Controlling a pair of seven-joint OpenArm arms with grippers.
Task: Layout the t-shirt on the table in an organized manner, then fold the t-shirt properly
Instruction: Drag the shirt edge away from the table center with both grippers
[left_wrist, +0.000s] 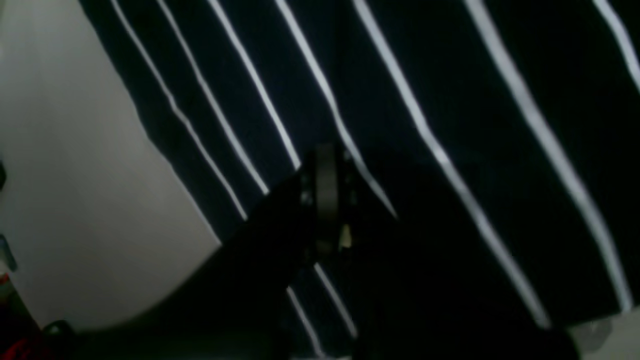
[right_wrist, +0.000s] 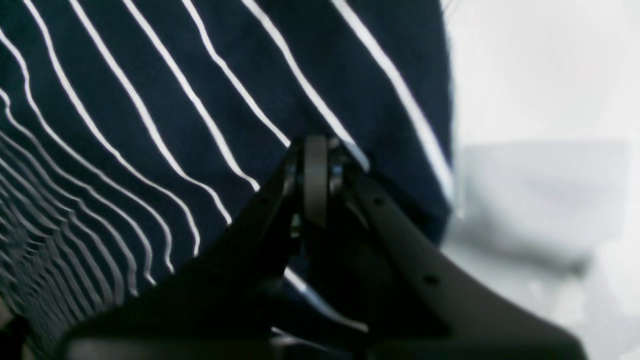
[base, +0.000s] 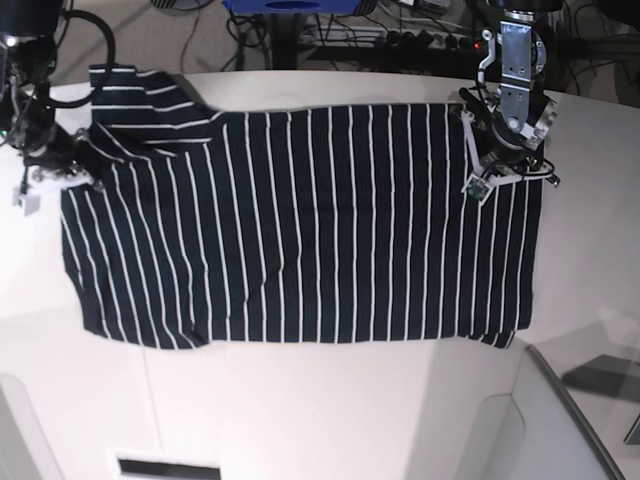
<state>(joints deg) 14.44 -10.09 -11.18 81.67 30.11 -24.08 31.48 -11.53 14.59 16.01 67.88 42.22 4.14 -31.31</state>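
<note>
The shirt (base: 300, 225) is being spread flat across the white tabletop (base: 330, 410), stripes running front to back. Its top edge is being pinched by the left fingers (left_wrist: 327, 195), closed on cloth, and by the right fingers (right_wrist: 316, 180), likewise clamped.

T-shirt (base: 300, 225) spread on table (base: 300, 410), arms at side edges.
</note>
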